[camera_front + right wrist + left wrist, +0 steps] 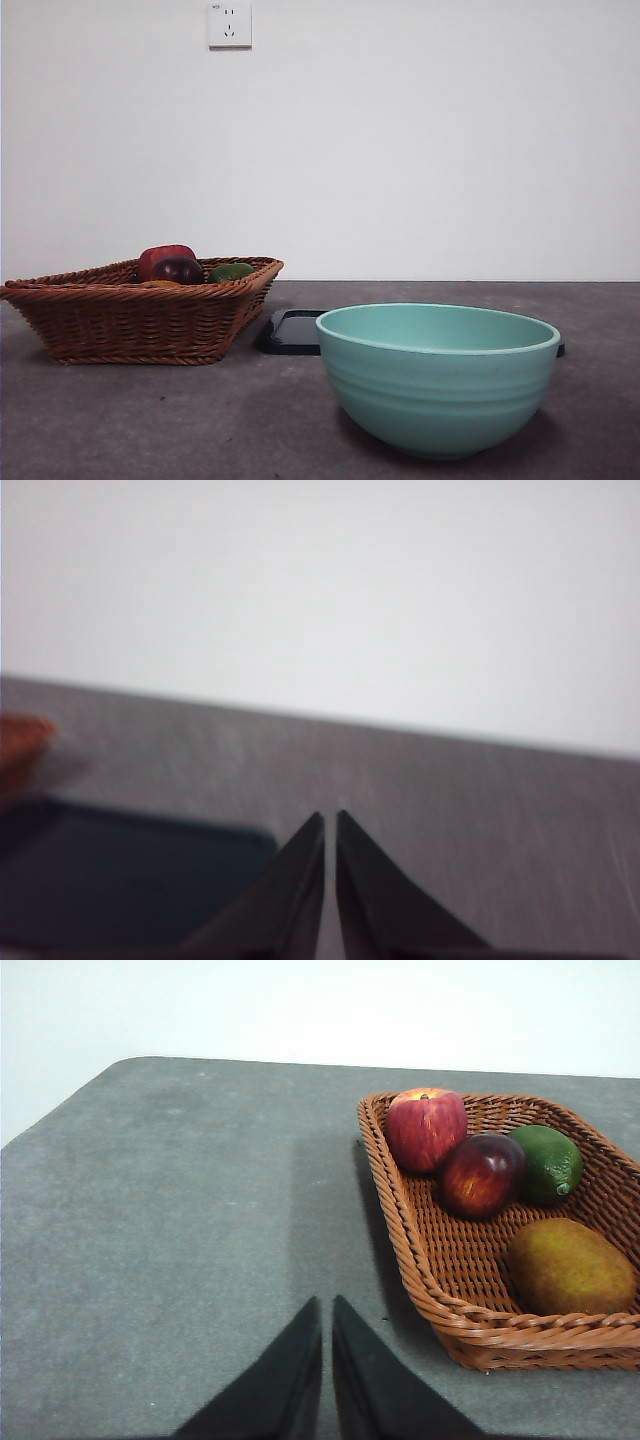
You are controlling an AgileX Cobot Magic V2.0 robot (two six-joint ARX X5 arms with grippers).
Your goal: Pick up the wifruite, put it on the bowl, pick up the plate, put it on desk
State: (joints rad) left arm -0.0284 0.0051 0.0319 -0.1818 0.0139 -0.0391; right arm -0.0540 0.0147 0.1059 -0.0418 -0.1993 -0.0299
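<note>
The wifruite (570,1266), oval and orange-brown, lies in the brown wicker basket (470,1325) by its near rim; in the front view only a sliver (160,284) shows over the basket's edge. The teal bowl (437,378) stands empty at the front right of the desk (150,420). A dark flat plate (292,331) lies behind the bowl, partly hidden; the right wrist view shows it blurred (110,870). My left gripper (327,1305) is shut and empty above the desk beside the basket. My right gripper (330,818) is shut and empty high above the desk, short of the plate.
The basket (140,310) also holds a red apple (426,1128), a dark red-purple fruit (481,1174) and a green fruit (547,1162). A white wall with a socket (229,24) stands behind the desk. The desk's far left corner (130,1065) is rounded.
</note>
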